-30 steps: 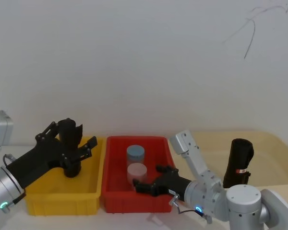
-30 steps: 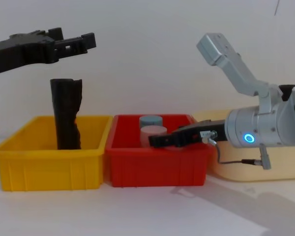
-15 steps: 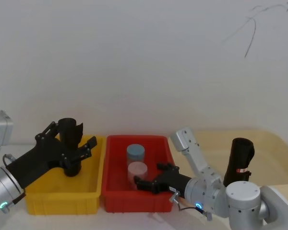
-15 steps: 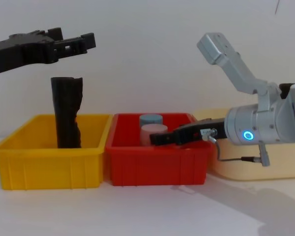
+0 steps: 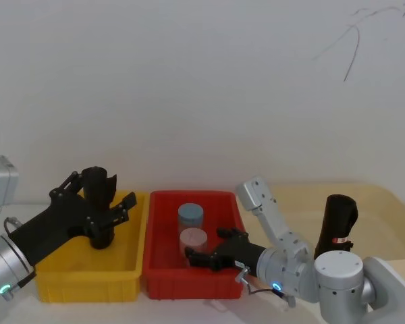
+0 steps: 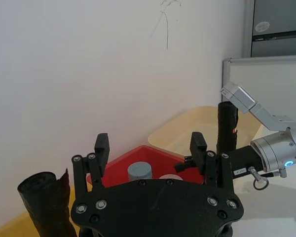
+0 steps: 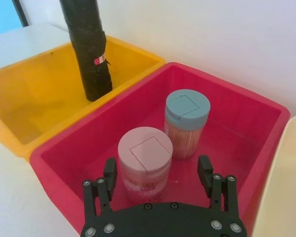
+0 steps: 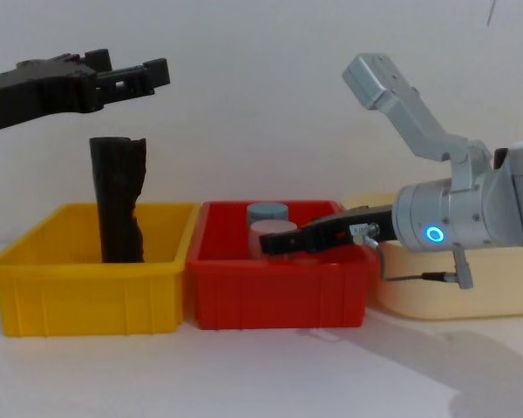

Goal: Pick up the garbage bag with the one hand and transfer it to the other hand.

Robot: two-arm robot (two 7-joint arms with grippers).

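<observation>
Plain white wall (image 5: 189, 81), grey cabinet (image 6: 278, 29)

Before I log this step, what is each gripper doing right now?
Left gripper: open, empty, above the yellow bin.
Right gripper: open, empty, over the red bin.

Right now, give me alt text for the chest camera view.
The left gripper hangs above a ragged-topped black roll standing in the yellow bin. The right gripper reaches over the red bin, beside a blue-lidded jar and a pink-lidded jar.
</observation>
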